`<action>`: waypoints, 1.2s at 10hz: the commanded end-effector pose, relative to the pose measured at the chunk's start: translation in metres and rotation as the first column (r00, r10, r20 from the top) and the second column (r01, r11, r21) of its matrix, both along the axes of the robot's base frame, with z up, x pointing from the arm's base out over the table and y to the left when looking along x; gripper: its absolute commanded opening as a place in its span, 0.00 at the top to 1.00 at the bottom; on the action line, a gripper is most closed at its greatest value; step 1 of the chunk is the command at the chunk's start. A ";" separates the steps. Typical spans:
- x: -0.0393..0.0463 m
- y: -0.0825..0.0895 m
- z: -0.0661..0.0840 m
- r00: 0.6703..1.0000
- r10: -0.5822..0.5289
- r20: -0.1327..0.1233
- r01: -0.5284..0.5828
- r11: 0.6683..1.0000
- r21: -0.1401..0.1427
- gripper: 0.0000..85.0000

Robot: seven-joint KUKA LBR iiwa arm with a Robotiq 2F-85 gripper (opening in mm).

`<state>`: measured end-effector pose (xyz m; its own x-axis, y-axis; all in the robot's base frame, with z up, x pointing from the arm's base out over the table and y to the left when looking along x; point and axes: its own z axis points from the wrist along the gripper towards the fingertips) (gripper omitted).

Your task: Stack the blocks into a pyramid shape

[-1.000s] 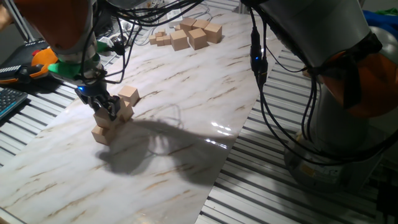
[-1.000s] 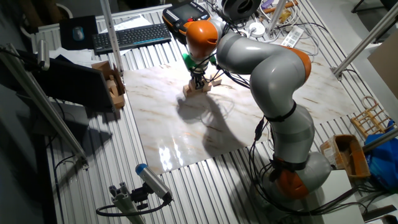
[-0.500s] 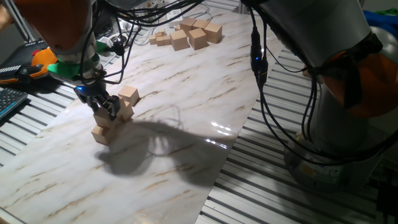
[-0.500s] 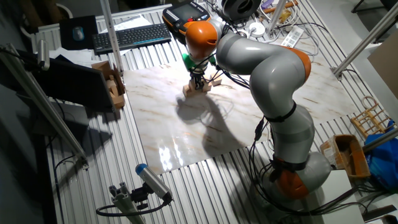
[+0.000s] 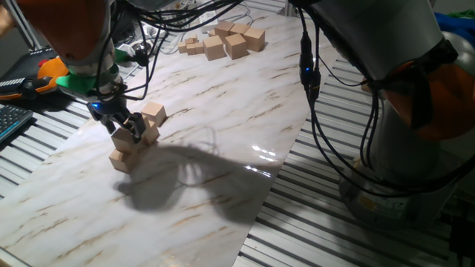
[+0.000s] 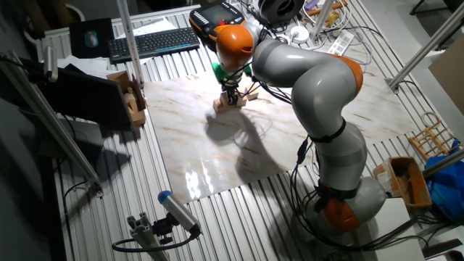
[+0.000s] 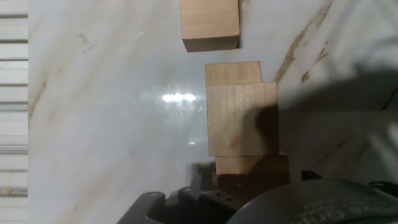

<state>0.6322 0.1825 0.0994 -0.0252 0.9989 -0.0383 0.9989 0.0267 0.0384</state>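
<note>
A small heap of tan blocks [image 5: 123, 159] stands on the marble board [image 5: 215, 148]. In the hand view one block [image 7: 241, 118] lies on top, bridging two lower blocks [image 7: 233, 73] in a row. Another block [image 7: 209, 23] sits apart beyond the row, also seen as the block [image 5: 154, 113] right of the heap. My gripper [image 5: 128, 130] hangs straight down onto the top of the heap, its dark fingers at the upper block. Whether the fingers press on that block is hidden. From the other side the gripper [image 6: 232, 93] covers most of the heap [image 6: 230, 103].
A pile of spare wooden cubes [image 5: 226, 41] lies at the board's far end. A keyboard [image 6: 152, 42], an orange teach pendant [image 6: 217, 16] and cables lie beyond the board. A wooden holder [image 6: 130, 98] stands at its left edge.
The gripper has shifted very slightly at the heap; the blocks have not moved.
</note>
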 end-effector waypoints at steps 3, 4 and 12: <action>0.0032 0.002 0.013 1.000 -0.001 -0.023 0.001 1.000 -0.016 0.00; 0.0041 0.001 0.019 0.999 0.007 -0.033 -0.008 1.000 -0.015 0.00; 0.0011 -0.070 0.071 0.976 0.197 -0.092 -0.194 0.980 0.037 0.00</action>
<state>0.6335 0.1183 0.1697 -0.2207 0.9753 -0.0037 0.9742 0.2202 -0.0499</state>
